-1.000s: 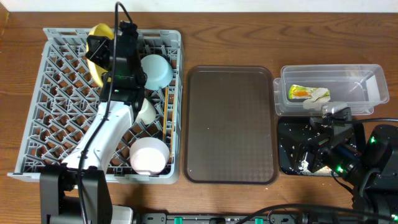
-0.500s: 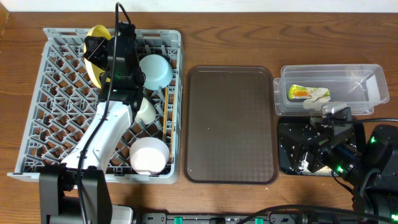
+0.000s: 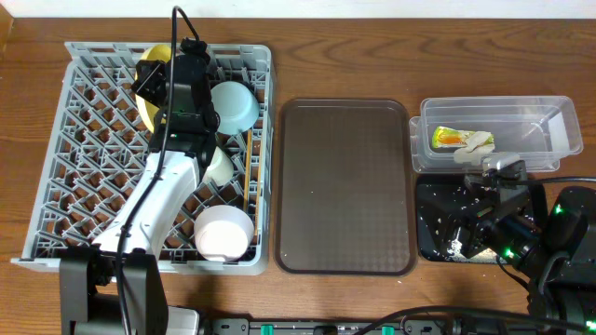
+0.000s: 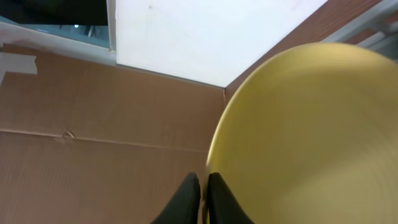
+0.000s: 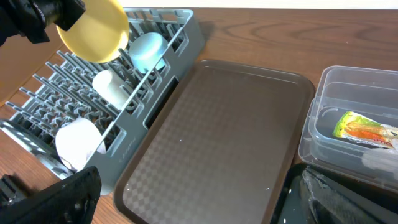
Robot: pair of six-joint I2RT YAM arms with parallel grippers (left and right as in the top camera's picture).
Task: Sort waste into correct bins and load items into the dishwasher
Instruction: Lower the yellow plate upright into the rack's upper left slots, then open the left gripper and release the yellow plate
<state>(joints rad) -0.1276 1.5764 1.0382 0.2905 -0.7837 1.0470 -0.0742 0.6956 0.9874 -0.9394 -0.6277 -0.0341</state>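
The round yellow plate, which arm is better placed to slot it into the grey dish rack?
Left. The left claw is shut on the round yellow plate above the grey plastic dish rack. The right claw is open over the shallow black tray, beyond the brown serving tray.

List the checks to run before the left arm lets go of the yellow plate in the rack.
1. Left gripper shut on the rim of the yellow plate: ok.
2. Plate over the back rows of the dish rack, standing on edge: ok.
3. Plate's lower edge seated between pegs: cannot tell, the arm hides it.
4. Gap between the plate and the light blue bowl: cannot tell, they sit close together.
5. Right gripper open over the black tray, away from the rack: ok.
6. Snack wrapper inside the clear tub: ok.
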